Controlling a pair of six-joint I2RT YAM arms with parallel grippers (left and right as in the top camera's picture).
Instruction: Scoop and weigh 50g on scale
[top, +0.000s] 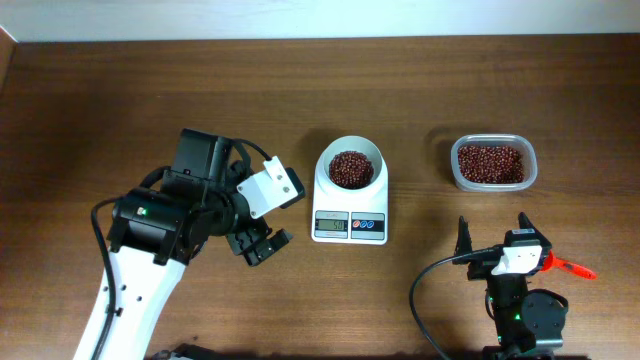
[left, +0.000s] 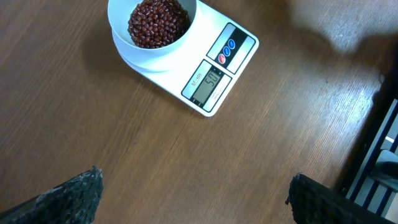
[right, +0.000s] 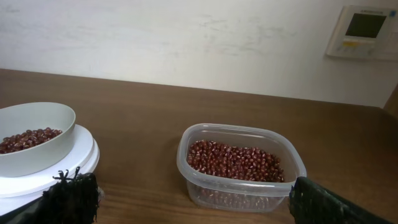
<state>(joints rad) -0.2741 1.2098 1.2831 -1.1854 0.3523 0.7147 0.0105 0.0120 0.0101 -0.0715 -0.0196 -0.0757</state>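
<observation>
Where cut by the bottom edge of the overhead view, loses the lower part of both arms. Places the scale (top: 349, 204) at mid-table, between the arms and touched by neither, display end toward the robot, with a white bowl (top: 351, 145) on its far end, heaped with red beans (top: 351, 168). Cannot read the display (left: 209, 81) from above; from the left wrist view, makes out dark digits resembling 50, perhaps with a further digit, not certain. Leaves the small print above those digits illegible. Notes three round buttons (left: 227, 51) beside the display, two blue, one reddish, markings too small to read. Crops the bowl's far rim in the left wrist view, and much of the scale in the right wrist view.

Shows the left gripper (top: 262, 245) spread wide and empty, just left of the scale and apart from it; on its own camera, only two dark fingertips (left: 78, 193) at the bottom corners. Shows the right gripper (top: 494, 235) likewise splayed, grasping nothing, near the front edge, well short of a clear tub (right: 242, 129) of red beans. Cannot identify an orange-red piece (top: 572, 267) jutting out beside that wrist. Catches a white wall panel (right: 365, 31) with a dark screen, lettering unreadable.
</observation>
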